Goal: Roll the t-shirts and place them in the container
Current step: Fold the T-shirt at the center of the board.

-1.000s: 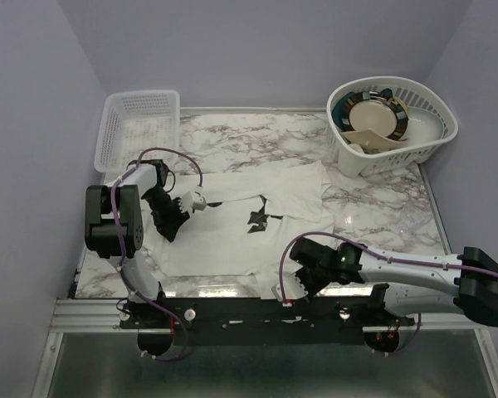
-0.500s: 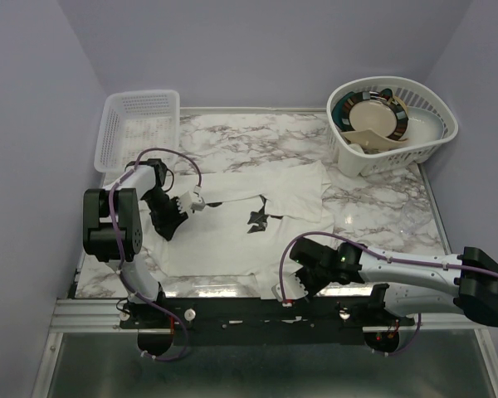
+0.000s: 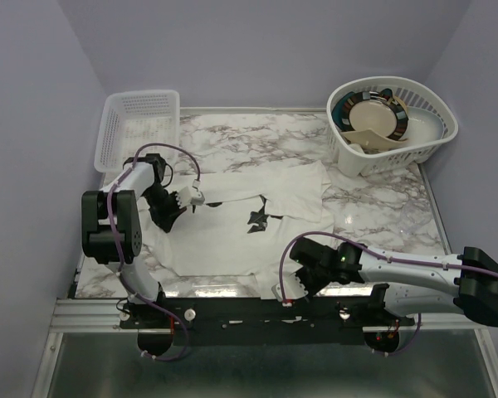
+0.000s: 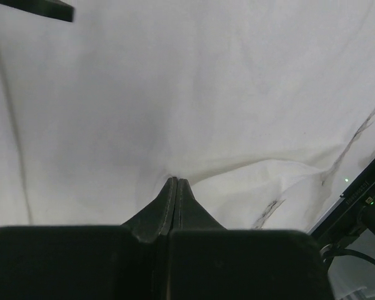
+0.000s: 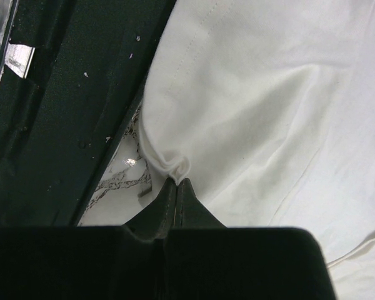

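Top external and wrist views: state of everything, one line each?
t-shirt: spread flat, print up, unrolled.
left end effector: shut, pinching the t-shirt's cloth.
right end effector: shut, pinching the t-shirt's near corner.
rectangular basket: upright, nothing visible inside.
round basket: upright, holding dishes.

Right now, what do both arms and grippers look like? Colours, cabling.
Both match: the left arm and right arm have white links with black joint housings. A purple cable loops along each. The left gripper and right gripper have black fingers tapering to thin tips.
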